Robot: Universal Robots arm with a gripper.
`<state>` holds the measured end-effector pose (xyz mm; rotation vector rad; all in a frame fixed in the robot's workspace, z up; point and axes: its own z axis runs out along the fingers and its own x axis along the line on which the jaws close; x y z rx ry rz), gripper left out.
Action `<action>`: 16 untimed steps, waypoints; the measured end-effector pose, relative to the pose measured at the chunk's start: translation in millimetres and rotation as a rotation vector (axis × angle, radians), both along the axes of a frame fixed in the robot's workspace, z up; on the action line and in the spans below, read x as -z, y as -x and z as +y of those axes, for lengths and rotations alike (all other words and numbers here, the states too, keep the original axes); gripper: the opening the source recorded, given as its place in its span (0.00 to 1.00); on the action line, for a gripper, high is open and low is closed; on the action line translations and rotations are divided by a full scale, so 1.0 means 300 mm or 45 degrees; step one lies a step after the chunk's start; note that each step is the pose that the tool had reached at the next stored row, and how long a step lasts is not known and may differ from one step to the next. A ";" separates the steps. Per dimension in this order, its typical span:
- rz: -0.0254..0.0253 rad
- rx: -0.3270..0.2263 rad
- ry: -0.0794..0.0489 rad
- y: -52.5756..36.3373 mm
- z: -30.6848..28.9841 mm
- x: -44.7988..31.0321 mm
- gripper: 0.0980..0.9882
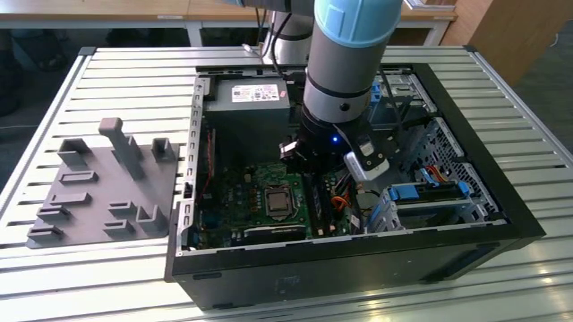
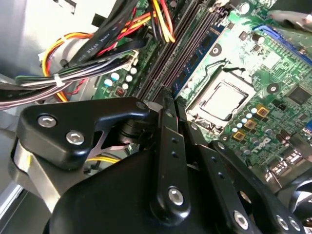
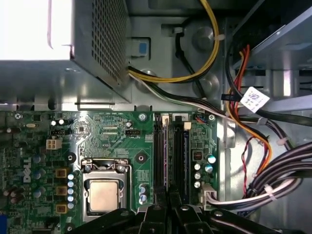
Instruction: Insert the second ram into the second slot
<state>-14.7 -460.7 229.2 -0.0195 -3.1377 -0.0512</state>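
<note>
The second ram (image 3: 165,156) stands on edge in a black memory slot on the green motherboard (image 3: 112,136), beside the processor socket (image 3: 104,195). A blue strip (image 3: 186,156) sits in a neighbouring slot further from the socket. My gripper (image 3: 168,208) is at the near end of the ram, with its black fingers (image 2: 165,126) drawn close together on the strip's top edge. In the exterior view the gripper (image 1: 313,164) is low inside the open computer case (image 1: 474,201), over the slots.
Bundles of yellow, red and black cables (image 3: 253,146) run close beside the slots. The power supply box (image 1: 246,111) stands behind the board. Blue drive-bay clips (image 1: 425,191) are on the exterior view's right. A grey parts fixture (image 1: 107,181) lies left of the case.
</note>
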 end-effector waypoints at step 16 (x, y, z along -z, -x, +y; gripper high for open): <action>0.0039 -0.008 0.001 0.000 -0.021 0.012 0.04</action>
